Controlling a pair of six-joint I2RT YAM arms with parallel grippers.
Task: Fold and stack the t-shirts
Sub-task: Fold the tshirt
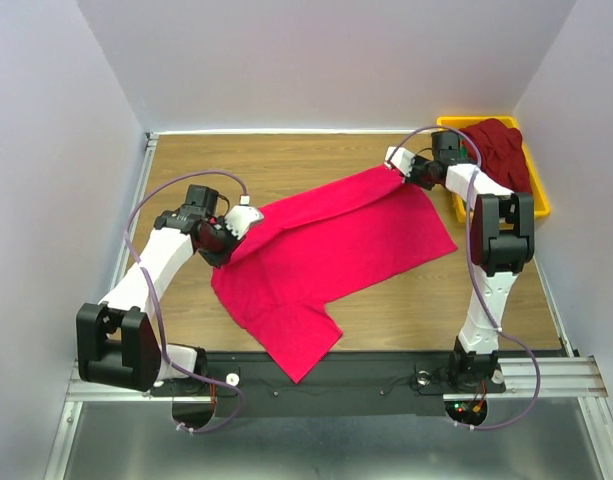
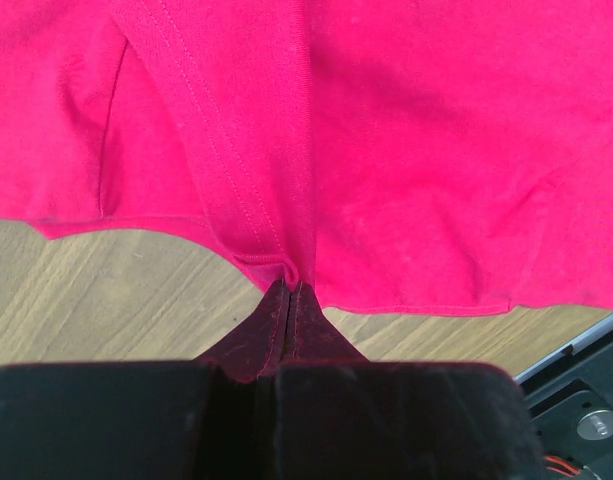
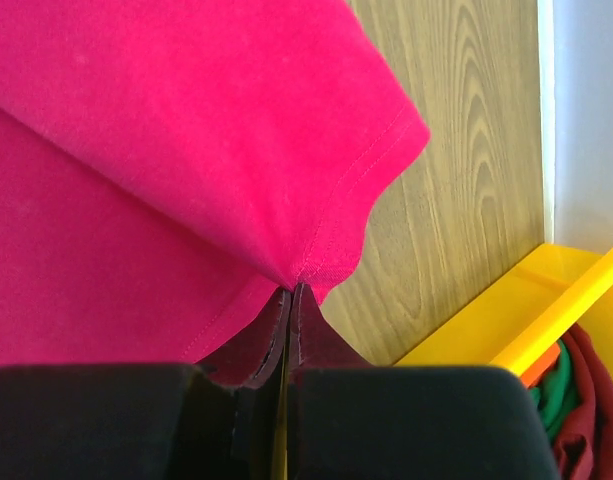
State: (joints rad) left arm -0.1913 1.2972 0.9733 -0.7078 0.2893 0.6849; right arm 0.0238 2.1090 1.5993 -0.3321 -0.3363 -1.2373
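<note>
Overhead view, early stage of the task. A crimson-pink soft cloth t-shirt [image 1: 326, 250] lies spread across the centre of the frame on the wood-grain surface [image 1: 236, 170], one sleeve pointing toward the lower middle. The left tool [image 2: 289, 287] is closed on a hemmed edge of this shirt at centre left of the overhead frame. The right tool [image 3: 290, 290] is likewise closed, pinching the bottom hem at upper right of centre. Between the two grips the upper edge of the garment runs as a raised, taut band, which suggests that a first fold is being set up rather than completed. No folded shirt and no stack appear anywhere on the surface. In the upper right corner a yellow plastic tray [image 1: 539, 190] holds a dark maroon cloth shirt [image 1: 501, 145], crumpled. The right wrist view also shows green cloth [image 3: 556, 390] and orange cloth [image 3: 543, 364] beside it in the tray. Judged from this, nothing is finished: the pink shirt needs all its folds, and the tray garments remain to be taken out, folded and stacked.
</note>
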